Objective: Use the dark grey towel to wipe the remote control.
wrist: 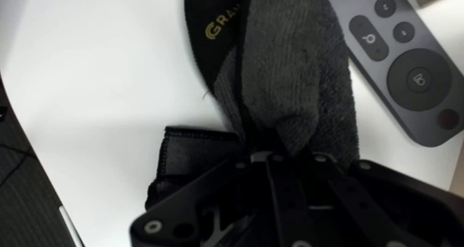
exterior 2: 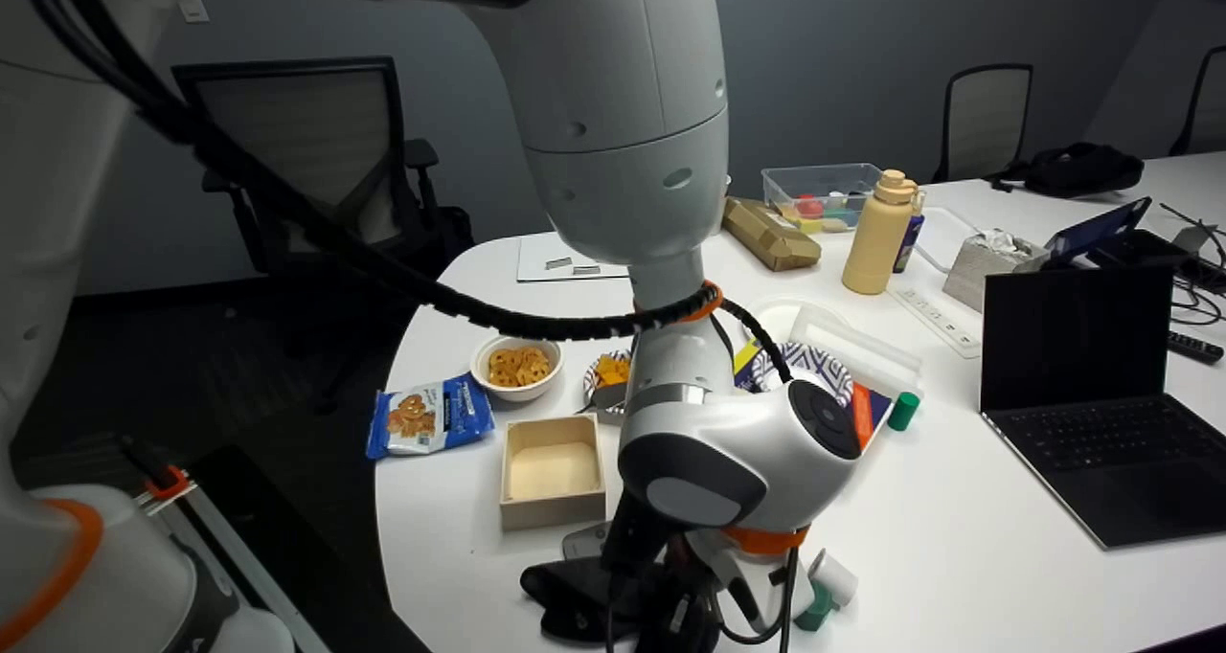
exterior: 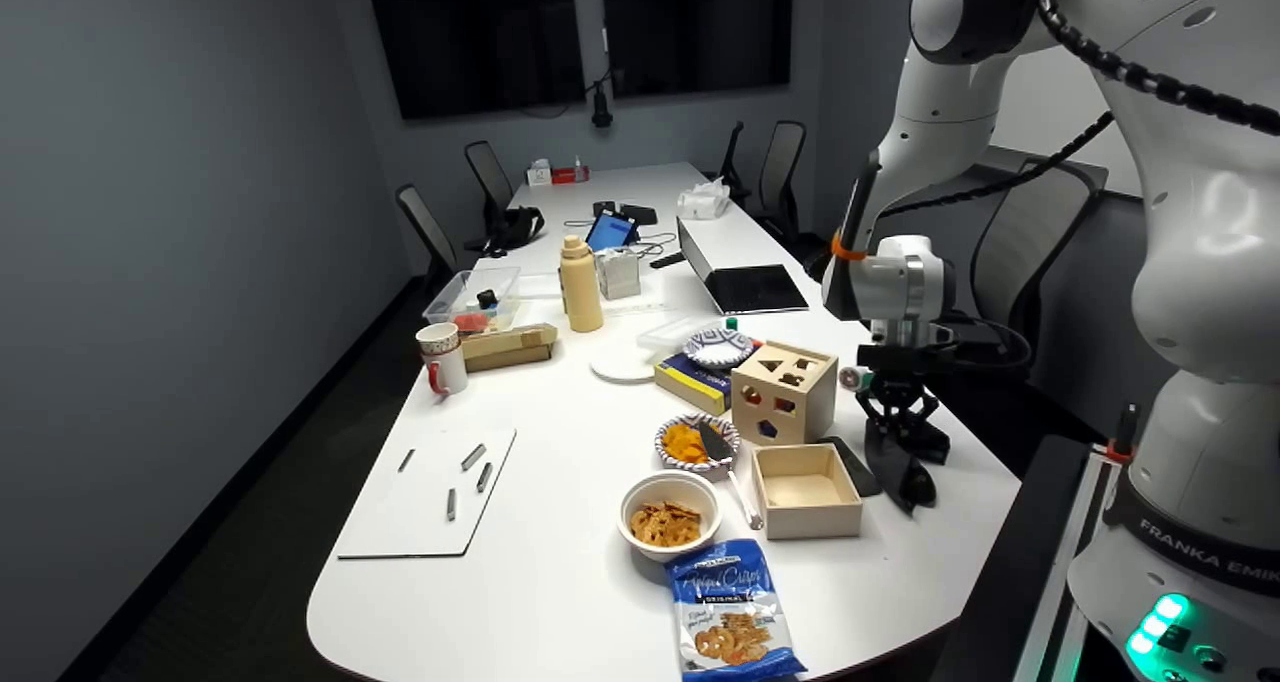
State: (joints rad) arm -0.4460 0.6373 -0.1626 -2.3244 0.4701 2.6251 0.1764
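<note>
The dark grey towel (wrist: 286,58) is bunched and hangs from my gripper (wrist: 286,156) in the wrist view. The jaws are closed round its gathered fabric. It also shows in both exterior views (exterior: 900,477) (exterior 2: 573,591), its lower folds at the table surface. The grey remote control (wrist: 406,66) lies on the table beside the towel. The towel's edge overlaps the upper part of the remote in the wrist view; I cannot tell whether they touch. The remote is partly hidden behind the wooden tray in an exterior view (exterior: 857,470) and partly behind the arm in an exterior view (exterior 2: 586,541).
A shallow wooden tray (exterior: 810,522) stands beside the remote. A wooden shape cube (exterior: 785,397) stands behind it. A white bowl (exterior: 700,492) and a blue snack bag (exterior: 735,612) are farther off. A white and green cylinder (exterior 2: 831,576) lies by the gripper. The table edge is close.
</note>
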